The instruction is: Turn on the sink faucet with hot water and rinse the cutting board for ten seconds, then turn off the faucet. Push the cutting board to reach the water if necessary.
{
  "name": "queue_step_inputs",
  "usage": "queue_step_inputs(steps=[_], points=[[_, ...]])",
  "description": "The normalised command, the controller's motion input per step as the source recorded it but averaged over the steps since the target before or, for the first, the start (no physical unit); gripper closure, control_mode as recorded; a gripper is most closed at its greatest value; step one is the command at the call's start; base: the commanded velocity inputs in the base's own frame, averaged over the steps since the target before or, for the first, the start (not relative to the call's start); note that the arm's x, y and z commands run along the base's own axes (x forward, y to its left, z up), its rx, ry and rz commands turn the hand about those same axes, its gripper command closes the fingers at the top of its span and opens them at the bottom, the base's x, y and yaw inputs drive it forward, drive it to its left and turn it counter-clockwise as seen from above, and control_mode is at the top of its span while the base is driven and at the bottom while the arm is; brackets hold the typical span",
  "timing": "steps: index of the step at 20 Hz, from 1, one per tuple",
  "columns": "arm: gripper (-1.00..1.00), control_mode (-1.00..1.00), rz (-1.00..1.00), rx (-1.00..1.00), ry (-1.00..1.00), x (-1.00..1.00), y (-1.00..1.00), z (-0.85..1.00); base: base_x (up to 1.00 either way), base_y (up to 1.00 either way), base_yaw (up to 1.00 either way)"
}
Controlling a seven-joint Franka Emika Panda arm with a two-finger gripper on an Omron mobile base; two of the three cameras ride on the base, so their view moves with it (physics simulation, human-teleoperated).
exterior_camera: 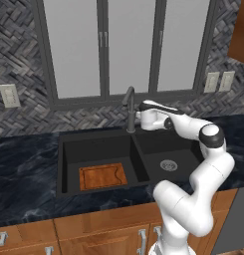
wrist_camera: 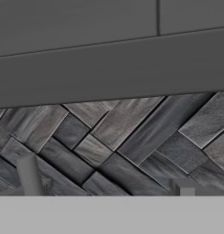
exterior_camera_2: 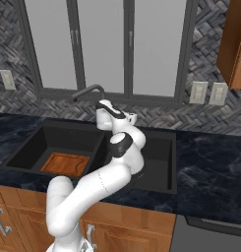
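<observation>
Reaching over the sink [exterior_camera: 101, 144], the white arm [exterior_camera: 203, 164] holds its pincer [exterior_camera: 139, 115] just beside the faucet [exterior_camera: 129, 107], at about three o'clock of the dark post in the left base view. In the right base view the pincer [exterior_camera_2: 103, 119] sits at roughly five o'clock below the faucet [exterior_camera_2: 88, 91] spout. In the hand view the two finger tips [wrist_camera: 28, 176] stand wide apart, released and gripping nothing, pointed at the grey herringbone wall tiles [wrist_camera: 131, 137] below the dark window frame [wrist_camera: 109, 68]. The cutting board [exterior_camera: 102, 176] lies flat on the floor of the left basin, toward its front edge, well apart from the faucet; the right base view shows the cutting board [exterior_camera_2: 66, 164] at seven o'clock of the post. The round drain [exterior_camera: 168, 165] sits in the right basin. The dark marbled table [exterior_camera: 24, 174] surrounds the sink.
</observation>
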Motion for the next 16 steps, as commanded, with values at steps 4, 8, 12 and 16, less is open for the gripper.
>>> queue_step_inputs(steps=[4, 8, 12, 16], points=[[-1.0, -1.0, 0.0, 0.0, 0.0, 0.0, -0.13, 0.0, 0.0, 0.0, 0.0], [-1.0, -1.0, 0.0, 0.0, 0.0, 0.0, -0.14, 0.0, 0.0, 0.0, 0.0], [-1.0, -1.0, 0.0, 0.0, 0.0, 0.0, -0.14, 0.0, 0.0, 0.0, 0.0], [-1.0, -1.0, 0.0, 0.0, 0.0, 0.0, -0.18, 0.0, 0.0, 0.0, 0.0]])
